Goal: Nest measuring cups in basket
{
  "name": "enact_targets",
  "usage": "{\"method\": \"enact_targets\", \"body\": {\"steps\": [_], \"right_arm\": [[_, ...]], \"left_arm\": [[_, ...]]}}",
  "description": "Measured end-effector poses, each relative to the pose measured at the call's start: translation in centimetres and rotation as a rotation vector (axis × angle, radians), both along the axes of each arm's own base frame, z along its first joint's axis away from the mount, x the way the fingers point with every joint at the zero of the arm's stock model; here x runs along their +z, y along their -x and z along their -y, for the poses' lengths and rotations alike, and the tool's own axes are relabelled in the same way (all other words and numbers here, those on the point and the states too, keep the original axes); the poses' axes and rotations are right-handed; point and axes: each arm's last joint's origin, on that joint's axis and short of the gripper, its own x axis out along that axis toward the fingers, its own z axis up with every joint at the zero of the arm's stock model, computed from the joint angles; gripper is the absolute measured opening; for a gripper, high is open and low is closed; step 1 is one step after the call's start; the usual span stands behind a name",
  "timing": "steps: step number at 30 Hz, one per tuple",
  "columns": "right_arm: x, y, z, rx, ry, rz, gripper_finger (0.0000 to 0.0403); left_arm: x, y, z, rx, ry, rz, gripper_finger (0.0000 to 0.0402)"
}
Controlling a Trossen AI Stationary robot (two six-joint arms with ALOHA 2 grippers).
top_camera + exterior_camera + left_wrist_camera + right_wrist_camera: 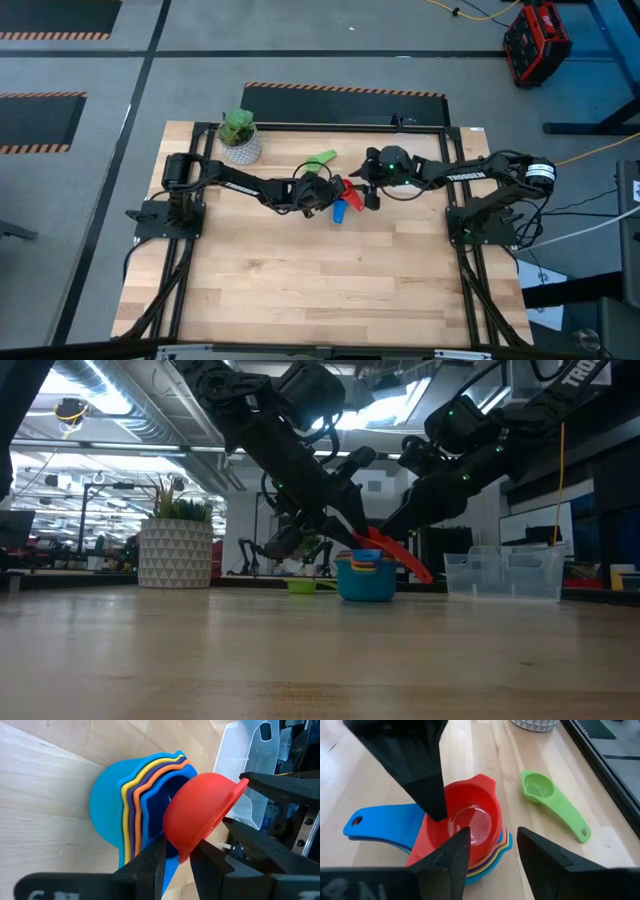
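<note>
Grey floor [90,150] with striped hazard tape [345,90] — bright ceiling lights [110,395], a red case [536,42].

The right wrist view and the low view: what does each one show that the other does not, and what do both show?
Only the right wrist view shows the green cup's long handle and the inside of the red cup. Only the low view shows the clear basket and the whole potted plant. Both show the red cup over the nested stack of cups, with the left gripper gripping the red cup.

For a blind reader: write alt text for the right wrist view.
A red measuring cup, gripped at its rim by the left gripper, sits tilted on a nested stack of cups. A green scoop lies apart on the wooden table.
</note>
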Motion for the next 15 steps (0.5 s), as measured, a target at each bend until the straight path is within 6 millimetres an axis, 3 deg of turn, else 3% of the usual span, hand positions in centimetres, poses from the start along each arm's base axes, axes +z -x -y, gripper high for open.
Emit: {"method": "enact_targets", "body": {"steps": [5, 15], "right_arm": [[0.0, 0.0, 0.0, -0.031, -0.050, 0.007, 0.0165], [-1.6, -0.6, 0.2, -0.036, -0.076, -0.020, 0.0114]], "left_arm": [[0.0, 0.0, 0.0, -0.001, -0.001, 0.000, 0.0079], [0.0, 0.0, 0.0, -0.003, -0.002, 0.001, 0.0079]]}}
